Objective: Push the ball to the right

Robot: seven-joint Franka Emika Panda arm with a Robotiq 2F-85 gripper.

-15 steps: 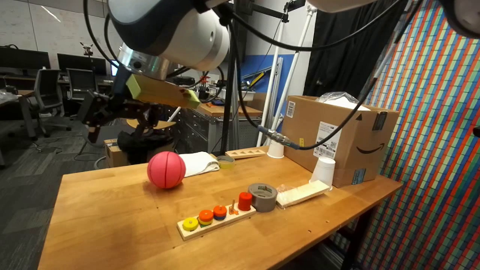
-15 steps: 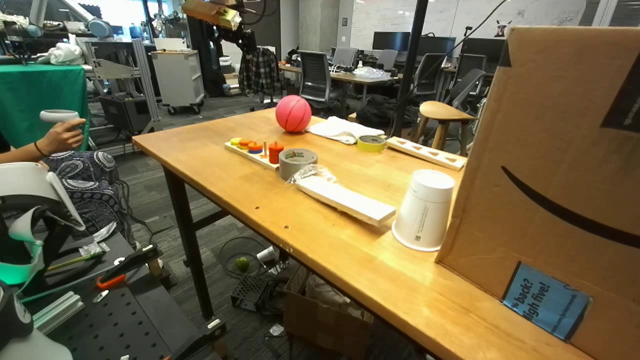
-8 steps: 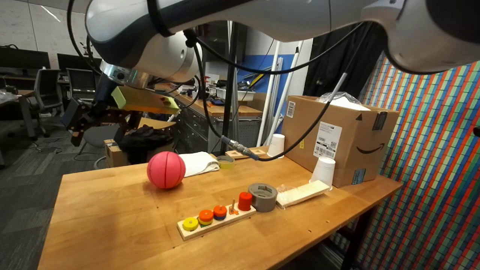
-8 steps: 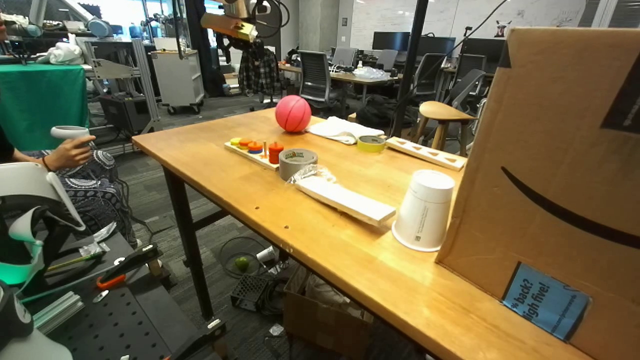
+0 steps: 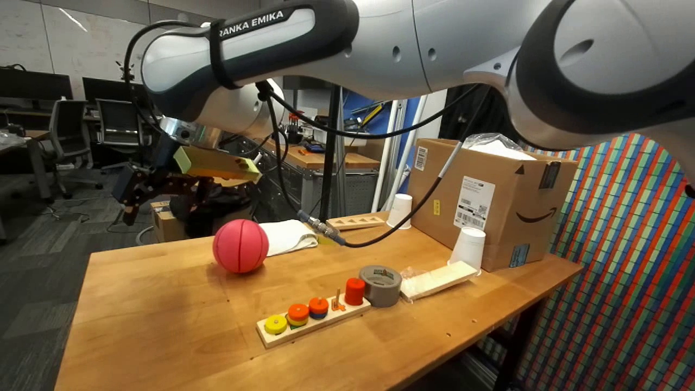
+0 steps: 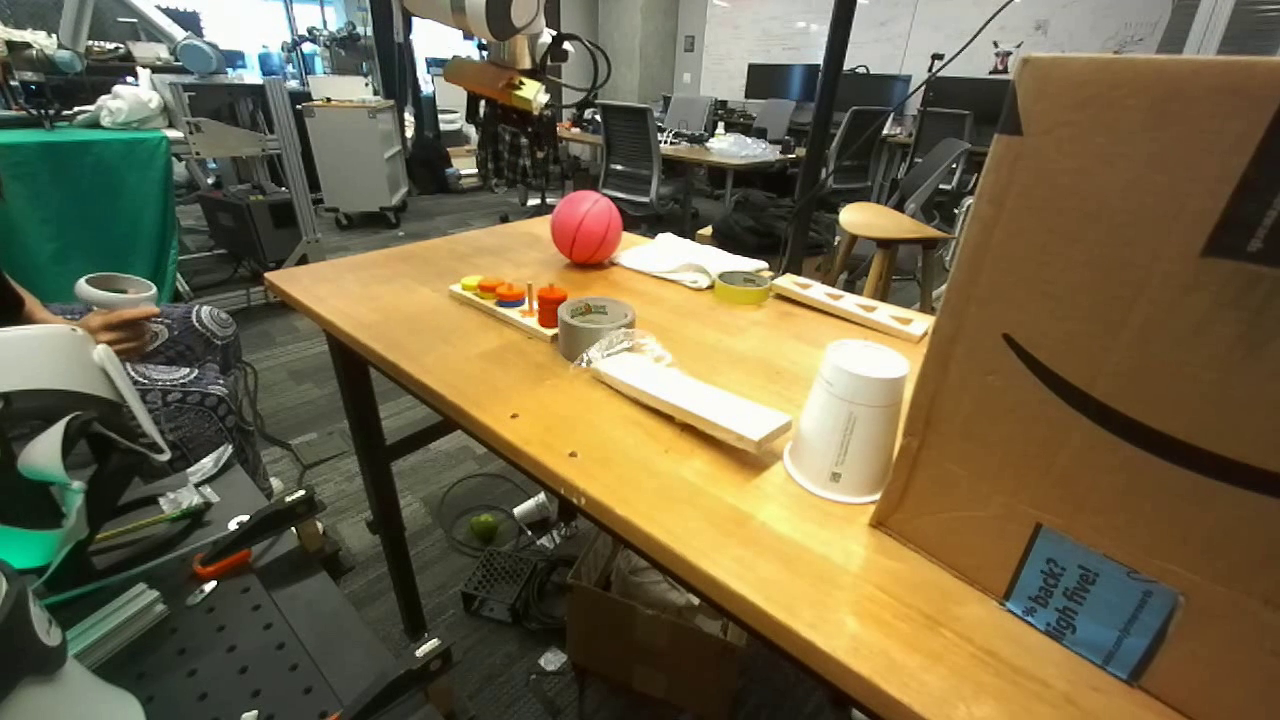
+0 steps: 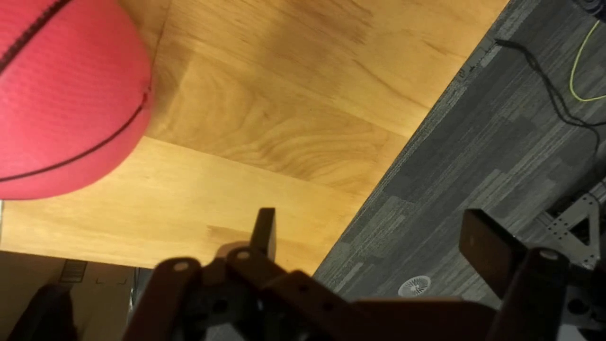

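Observation:
A pinkish-red ball with dark seams rests on the wooden table near its far edge, seen in both exterior views (image 5: 240, 246) (image 6: 587, 228). In the wrist view the ball (image 7: 66, 104) fills the upper left, cut off by the frame edge. My gripper (image 5: 163, 207) hangs above table height, up and to the left of the ball in an exterior view, apart from it. In the wrist view my gripper (image 7: 367, 222) is open with nothing between its fingers; table edge and floor show in the gap. In an exterior view the gripper (image 6: 527, 135) is dark and its fingers are unclear.
A white cloth (image 5: 285, 237) lies beside the ball. A peg toy with coloured rings (image 5: 315, 320), grey tape roll (image 5: 381, 286), wooden bar (image 5: 438, 281), white cups (image 5: 468, 248) and a cardboard box (image 5: 488, 201) stand on the table (image 5: 163, 326). Yellow tape (image 6: 742, 288) lies behind.
The arm has come lower. In one exterior picture the gripper went left, then slightly back right; in the remaining one it moved right and down. The ball has not moved.

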